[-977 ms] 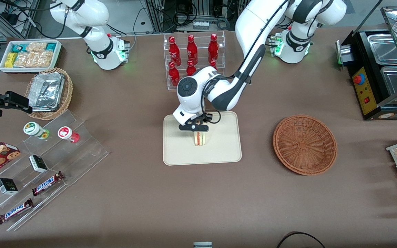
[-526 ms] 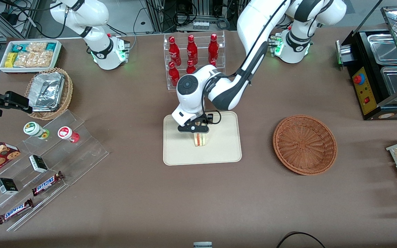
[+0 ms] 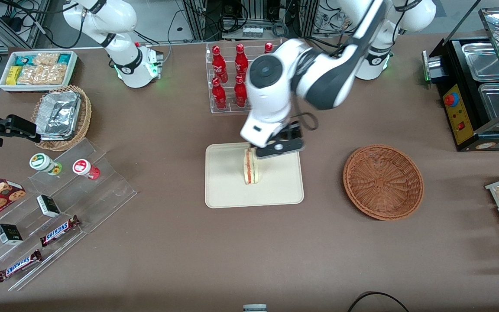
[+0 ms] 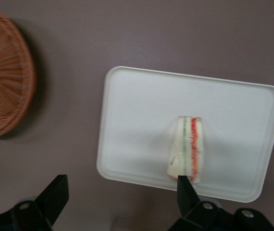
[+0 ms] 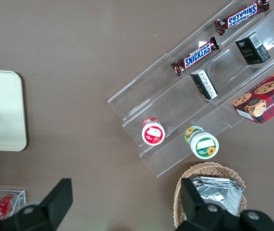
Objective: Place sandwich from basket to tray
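Note:
The sandwich (image 3: pixel 250 167) stands on its edge on the cream tray (image 3: pixel 284 186), its red and green filling showing; it also shows in the left wrist view (image 4: pixel 189 149) on the tray (image 4: pixel 137 120). My left gripper (image 3: pixel 278 146) is open and empty, raised above the tray's edge farther from the front camera, well clear of the sandwich. In the wrist view the gripper (image 4: pixel 120 195) has its two dark fingers wide apart. The reddish-brown basket (image 3: pixel 383 181) is empty and lies toward the working arm's end of the table; it shows in the wrist view (image 4: pixel 4 82) too.
A clear rack of red bottles (image 3: pixel 238 76) stands farther from the camera than the tray, under my arm. A tan basket with foil containers (image 3: pixel 61 117), a white snack bin (image 3: pixel 37 69) and a clear step shelf of snacks (image 3: pixel 54 208) lie toward the parked arm's end.
My gripper has let go of the sandwich, risen from it and moved away toward the bottle rack and the basket side. The sandwich stays upright on the tray.

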`<state>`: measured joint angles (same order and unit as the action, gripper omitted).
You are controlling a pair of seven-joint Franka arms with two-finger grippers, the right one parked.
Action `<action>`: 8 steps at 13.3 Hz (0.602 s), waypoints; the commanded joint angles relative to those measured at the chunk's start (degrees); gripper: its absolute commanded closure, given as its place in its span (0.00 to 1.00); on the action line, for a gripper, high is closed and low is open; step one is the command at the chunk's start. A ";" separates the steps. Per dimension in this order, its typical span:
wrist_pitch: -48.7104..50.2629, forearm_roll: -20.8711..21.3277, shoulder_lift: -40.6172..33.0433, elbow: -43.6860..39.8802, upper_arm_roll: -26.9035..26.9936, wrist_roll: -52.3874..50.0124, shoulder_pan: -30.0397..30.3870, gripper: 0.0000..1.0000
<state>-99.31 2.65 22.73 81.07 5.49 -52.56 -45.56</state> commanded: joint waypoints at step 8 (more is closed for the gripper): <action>17.74 0.08 -20.43 4.53 0.40 21.41 17.95 0.00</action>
<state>-82.52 2.80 5.46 82.42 6.53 -36.05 -30.29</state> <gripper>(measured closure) 0.000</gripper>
